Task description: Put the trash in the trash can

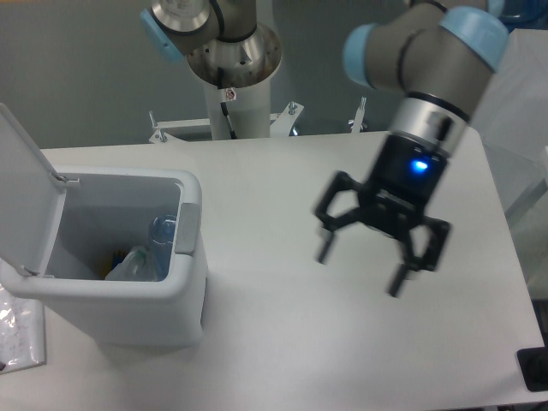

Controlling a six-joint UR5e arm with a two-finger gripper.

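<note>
Gripper (360,268) hanging over the white table (282,342), at about three o'clock from the trash can (128,308) and well apart from it. Fingers (326,244) spread wide, nothing between them, tips pointing down toward the tabletop and slightly blurred. Glowing blue on the wrist housing just above the black claw. Arm (445,60) reaching in from the upper right, grey segments with pale blue joint caps, and rising behind the table at twelve o'clock, the robot's base column (235,94).

Trash can sitting at the table's left end, at nine o'clock from the table's middle, lid (21,188) flipped up and leaning back on the left side, mouth gaping open. Lying inside, against the right wall of the bin, the clear plastic bottle (160,240), crinkled, bluish near its upper end. Resting below and to the left of it, touching or nearly so, the crumpled whitish wrapper (128,264), with something small and yellowish-dark beside it at the bin's floor, too small to make out. Both pieces of trash sitting within the can, none showing on the tabletop.

Lying at seven o'clock from the can, at the picture's left edge, a clear plastic bag (17,334), partly cut off.
</note>
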